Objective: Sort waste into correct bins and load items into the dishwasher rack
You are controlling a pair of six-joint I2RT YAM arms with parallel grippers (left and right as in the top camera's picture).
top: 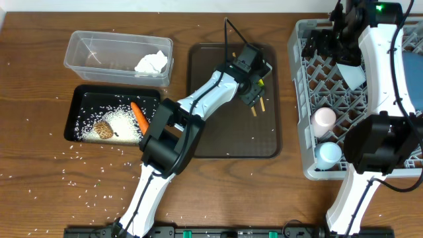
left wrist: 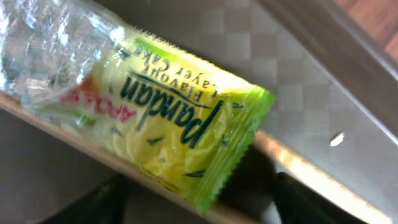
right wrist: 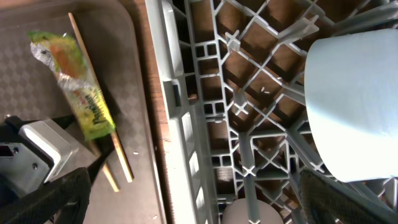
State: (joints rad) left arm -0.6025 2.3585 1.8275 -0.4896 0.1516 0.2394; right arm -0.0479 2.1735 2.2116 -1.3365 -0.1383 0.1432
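Both arms: white link shells, black joint housings. Left arm: thin black cable looping off the wrist, left end effector black. Right arm: green LED on top, black cable along the link.

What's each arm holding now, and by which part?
Nothing yet. Left gripper: jaws straddle the crimped end of the yellow-green wrapper on the brown tray, no visible pinch. Right gripper: open over the dishwasher rack, empty.
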